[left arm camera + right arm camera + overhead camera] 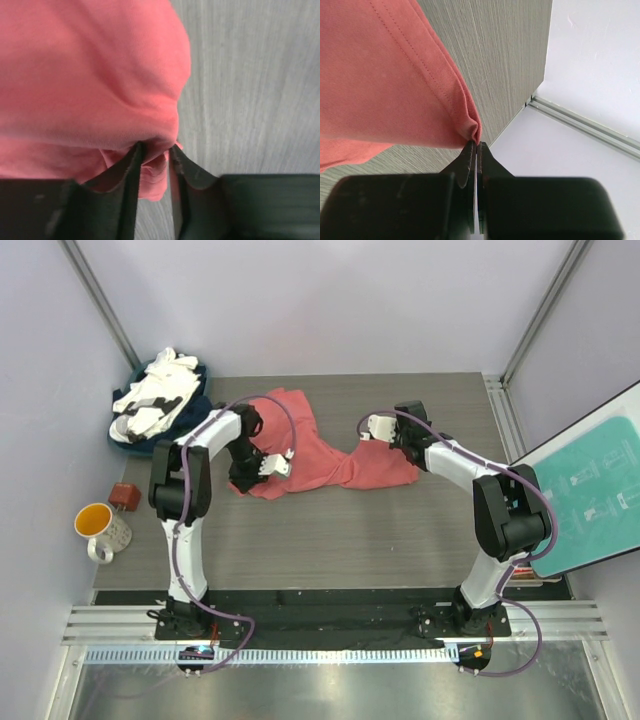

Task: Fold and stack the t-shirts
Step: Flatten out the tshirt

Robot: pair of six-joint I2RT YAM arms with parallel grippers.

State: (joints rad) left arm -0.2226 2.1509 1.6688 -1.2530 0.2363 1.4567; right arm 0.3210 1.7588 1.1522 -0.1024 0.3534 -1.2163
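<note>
Tension matters here: the right gripper (476, 144) pinches a hem corner of the coral-red t-shirt (320, 445), which lies rumpled on the table (400, 530) between both arms. The left gripper (156, 147) has its jaws slightly apart around a bunched fold, and I cannot tell whether it grips. Best to draw the edges level and flat before folding.

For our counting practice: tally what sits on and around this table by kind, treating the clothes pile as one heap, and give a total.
Robot arms: 2
Coral-red t-shirt: 1
Heap of white and navy clothes: 1
Mug: 1
Small brown block: 1
Teal board: 1
Total: 7
</note>
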